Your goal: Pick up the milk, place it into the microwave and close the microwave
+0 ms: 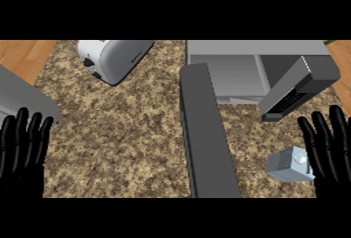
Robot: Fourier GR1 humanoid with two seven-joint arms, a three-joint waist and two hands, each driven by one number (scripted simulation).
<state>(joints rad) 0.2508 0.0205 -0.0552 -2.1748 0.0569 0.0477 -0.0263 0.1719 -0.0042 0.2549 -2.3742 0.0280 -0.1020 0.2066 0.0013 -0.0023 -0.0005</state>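
Note:
The milk (290,164) is a small grey-white carton with a round cap, lying on the speckled counter at the lower right. My right hand (330,148) stands just to its right, fingers straight and pointing up, open and holding nothing. The microwave (237,69) sits at the top right with its cavity exposed. Its grey door (208,135) swings out toward me as a long slab down the middle of the counter. My left hand (22,144) rests open at the lower left edge, fingers up, far from the milk.
A silver toaster (113,58) stands at the top left of the counter. A dark grey panel with a keypad (296,88) juts out beside the microwave, above the milk. A grey appliance edge (24,97) shows at the far left. Wooden floor (21,53) borders the counter.

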